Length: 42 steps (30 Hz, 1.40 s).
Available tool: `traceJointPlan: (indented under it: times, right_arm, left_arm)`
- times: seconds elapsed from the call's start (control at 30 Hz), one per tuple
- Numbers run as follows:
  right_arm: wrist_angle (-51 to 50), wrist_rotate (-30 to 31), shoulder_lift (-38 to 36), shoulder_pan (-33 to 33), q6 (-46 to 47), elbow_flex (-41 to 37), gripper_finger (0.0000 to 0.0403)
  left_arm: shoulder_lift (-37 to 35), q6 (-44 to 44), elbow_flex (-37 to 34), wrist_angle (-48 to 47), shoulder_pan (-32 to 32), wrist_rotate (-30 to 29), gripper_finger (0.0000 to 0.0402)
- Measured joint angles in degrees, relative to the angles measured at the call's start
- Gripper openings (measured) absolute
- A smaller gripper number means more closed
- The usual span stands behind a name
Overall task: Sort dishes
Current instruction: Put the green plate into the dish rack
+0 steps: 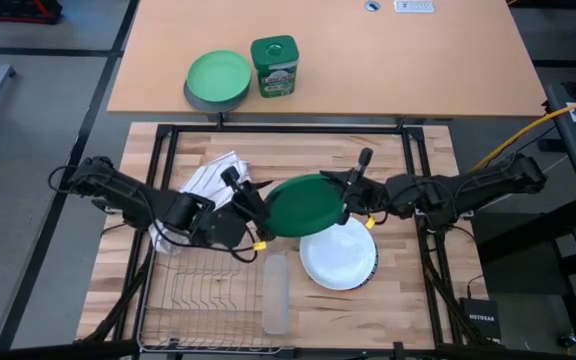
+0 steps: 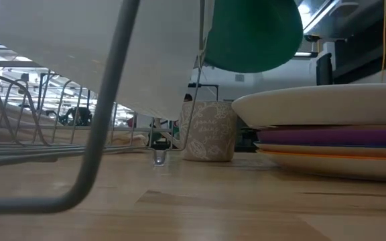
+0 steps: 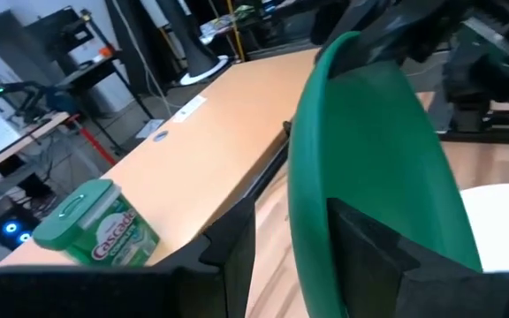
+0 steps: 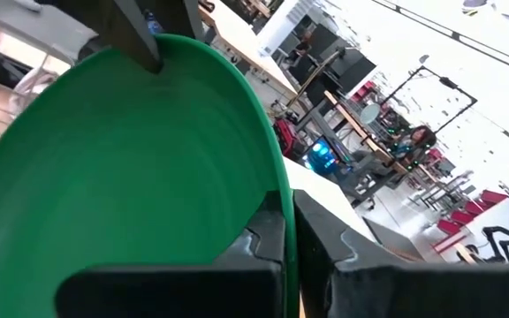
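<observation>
The large dark green round plate [image 1: 306, 205] hangs in the air above the wooden table [image 1: 408, 300], tilted up on edge between my two arms and over the far rim of the white plate [image 1: 339, 254]. My right gripper [image 1: 353, 200] is pinched tight on its rim, the fingers together with only the plate edge between them. My left gripper [image 1: 256, 222] stands on the opposite edge with its fingers apart, one on each side of the rim, as my left wrist view shows; I judge this to be a hand-over, and I cannot tell whether those fingers already press the plate.

What could go wrong: if my right fingers let go before my left ones close, the plate would drop onto the white plate and the stack of purple and orange plates [image 2: 327, 144] under it. If both grips pull at once, the smooth rim could slip or twist out.

The wire dish rack [image 1: 208, 300] near the table's front edge has its slots bare where I can see them; a pale flat piece [image 1: 276, 292] lies beside it. On the far tan table, a light green plate [image 1: 219, 76] rests on a grey bowl, next to a green detergent tub [image 1: 274, 66] with its lid on.
</observation>
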Motion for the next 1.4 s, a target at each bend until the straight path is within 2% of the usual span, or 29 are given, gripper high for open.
traceJointPlan:
  times: [0.17, 0.37, 0.43, 0.73, 0.87, 1.07, 1.23, 1.4]
  right_arm:
    - [0.23, 0.39, 0.00, -0.04, 0.00, -0.02, 0.0009]
    - [0.57, 0.23, 0.00, -0.04, 0.31, -0.02, 0.0023]
    - [0.84, 0.06, 0.00, -0.02, 0.67, -0.02, 0.0030]
    - [1.96, -0.59, 0.00, 0.04, 1.81, -0.04, 0.0056]
    - [5.54, -0.61, 0.00, 0.07, 4.54, -0.07, 0.0093]
    - [15.18, 2.68, 0.00, 0.07, 8.21, -0.07, 0.0159]
    - [24.21, 6.09, -0.04, 0.07, 15.81, -0.08, 0.0186]
    - [27.50, 5.16, -0.50, 0.04, 27.86, -0.09, 0.0190]
  left_arm:
    - [0.18, -0.07, 0.00, -0.04, 1.47, 0.11, 0.0110]
    - [0.20, 0.26, 0.00, -0.02, 1.84, 0.06, 0.0026]
    - [0.20, 0.49, 0.00, -0.18, 1.93, -0.39, 0.0010]
    - [0.20, 1.79, 0.00, 0.20, 1.93, -3.01, 0.0006]
    - [0.14, 2.15, 0.00, 0.02, 1.90, -5.27, 0.0002]
    - [0.14, 5.55, 0.00, 0.19, 1.88, -9.45, 0.0002]
    - [0.14, 10.79, 0.00, 0.31, 1.88, -18.72, 0.0002]
    - [0.13, 17.92, 0.00, 0.20, 1.88, -26.75, 0.0001]
